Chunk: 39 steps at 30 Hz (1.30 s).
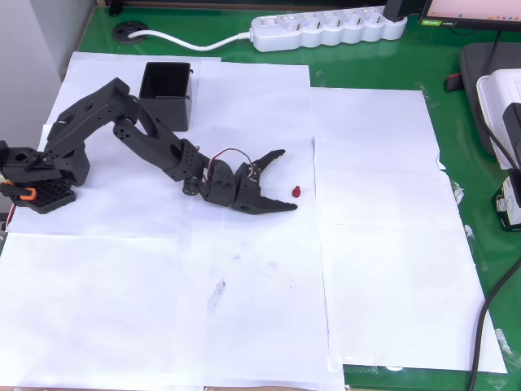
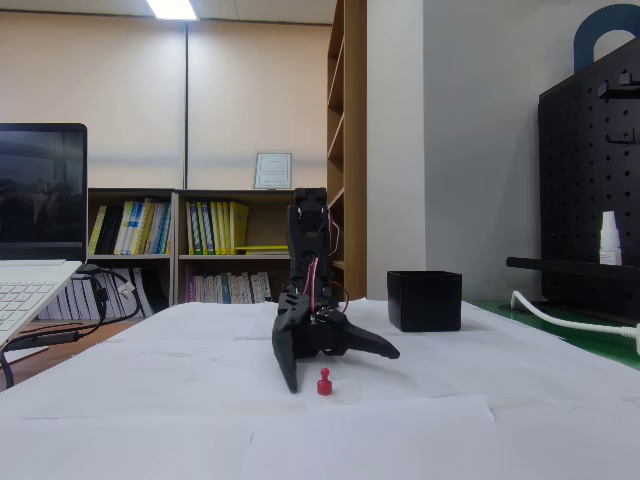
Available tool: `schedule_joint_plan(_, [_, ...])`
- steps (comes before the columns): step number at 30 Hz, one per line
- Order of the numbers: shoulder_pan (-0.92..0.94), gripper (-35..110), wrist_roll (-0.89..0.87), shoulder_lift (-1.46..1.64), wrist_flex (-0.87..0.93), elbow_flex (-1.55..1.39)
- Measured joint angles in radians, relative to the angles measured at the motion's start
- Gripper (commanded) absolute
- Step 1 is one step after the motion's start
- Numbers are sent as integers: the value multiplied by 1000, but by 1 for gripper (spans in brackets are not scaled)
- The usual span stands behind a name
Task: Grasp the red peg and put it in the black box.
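Observation:
The red peg (image 1: 296, 192) (image 2: 323, 382) stands upright on the white paper, a tiny dark red piece with a knobby head. My black gripper (image 1: 287, 180) (image 2: 340, 368) is open and low over the paper, its two fingertips spread just left of the peg in the overhead view; the peg sits at the mouth of the jaws, apart from both fingers. The black box (image 1: 167, 94) (image 2: 425, 300) is a square open-topped container at the back left of the paper in the overhead view, beside my arm's upper link. Nothing is held.
White paper sheets (image 1: 244, 309) cover a green mat. A white power strip (image 1: 330, 28) lies along the far edge, with grey and white devices (image 1: 498, 98) at the right edge. My base block (image 1: 37, 175) stands at the left. A laptop (image 2: 30, 270) sits left in the fixed view.

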<state>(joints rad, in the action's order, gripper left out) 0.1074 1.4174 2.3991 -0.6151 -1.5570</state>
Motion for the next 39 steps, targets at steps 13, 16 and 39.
schedule_joint_plan(13, [0,56,9,34,0,-38])
schedule_joint_plan(16, [-3,56,9,17,0,-6])
schedule_joint_plan(39, [-17,38,9,-3,0,26])
